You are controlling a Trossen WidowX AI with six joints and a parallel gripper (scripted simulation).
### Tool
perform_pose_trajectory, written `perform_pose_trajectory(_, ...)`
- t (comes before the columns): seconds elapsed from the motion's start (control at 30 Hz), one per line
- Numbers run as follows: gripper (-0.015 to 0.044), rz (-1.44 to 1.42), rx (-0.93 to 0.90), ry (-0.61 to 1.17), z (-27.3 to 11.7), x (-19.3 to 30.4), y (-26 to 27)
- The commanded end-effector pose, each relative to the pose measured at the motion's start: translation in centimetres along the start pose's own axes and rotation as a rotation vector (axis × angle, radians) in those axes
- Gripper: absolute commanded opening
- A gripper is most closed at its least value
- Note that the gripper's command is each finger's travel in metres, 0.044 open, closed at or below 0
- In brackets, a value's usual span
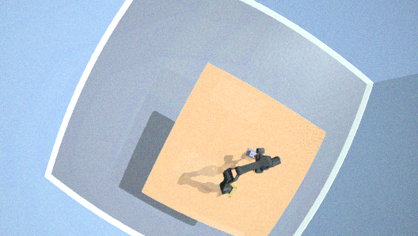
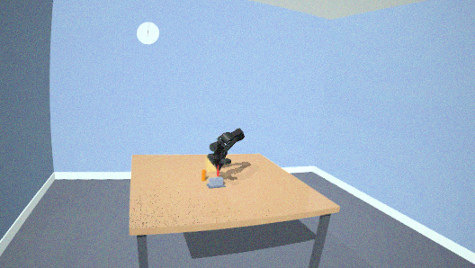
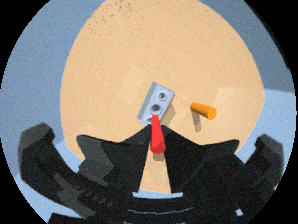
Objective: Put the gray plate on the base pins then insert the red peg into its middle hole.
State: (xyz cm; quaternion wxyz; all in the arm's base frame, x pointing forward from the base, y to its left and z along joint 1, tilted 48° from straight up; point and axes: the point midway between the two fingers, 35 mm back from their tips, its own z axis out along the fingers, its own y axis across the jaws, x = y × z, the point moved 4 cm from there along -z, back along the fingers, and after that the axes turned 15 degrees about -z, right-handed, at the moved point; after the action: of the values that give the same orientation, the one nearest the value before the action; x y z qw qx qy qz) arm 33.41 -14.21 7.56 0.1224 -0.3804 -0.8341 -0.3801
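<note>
Free room and obstacles around the gray plate on the table. The red peg, clamped between the fingers, hangs just above the plate's middle hole, nothing between them. An orange cylinder lies near the plate's one side but apart from it — the only nearby obstacle. The other sides show bare table — open approach room. The arm itself overhangs the plate from behind.

From the top view the arm is covering a small part of the gray plate; pins aren't making out anywhere.
</note>
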Motion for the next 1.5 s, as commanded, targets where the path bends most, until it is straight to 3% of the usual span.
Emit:
perform_pose_trajectory(0.0,0.0000,-0.001,0.003,0.006,0.21,-1.05,-0.60)
perform_pose_trajectory(1.47,0.0000,-0.001,0.003,0.007,0.23,-1.45,-0.65)
